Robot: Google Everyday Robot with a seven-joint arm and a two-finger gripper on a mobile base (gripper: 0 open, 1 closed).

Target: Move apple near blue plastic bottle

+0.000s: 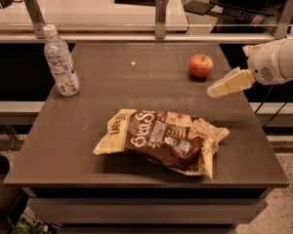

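The red-orange apple point(200, 66) sits on the dark table point(112, 82) at the far right. The clear blue plastic bottle point(61, 61) with a white cap stands upright at the table's far left, well apart from the apple. My gripper point(215, 90) reaches in from the right edge, cream-coloured, its tip just right of and slightly nearer than the apple, above the table and not touching it. It holds nothing.
A brown-and-yellow chip bag point(161, 139) lies flat in the table's front middle. A glass rail with metal posts point(160, 11) runs along the far edge. The table's front edge drops to the floor.
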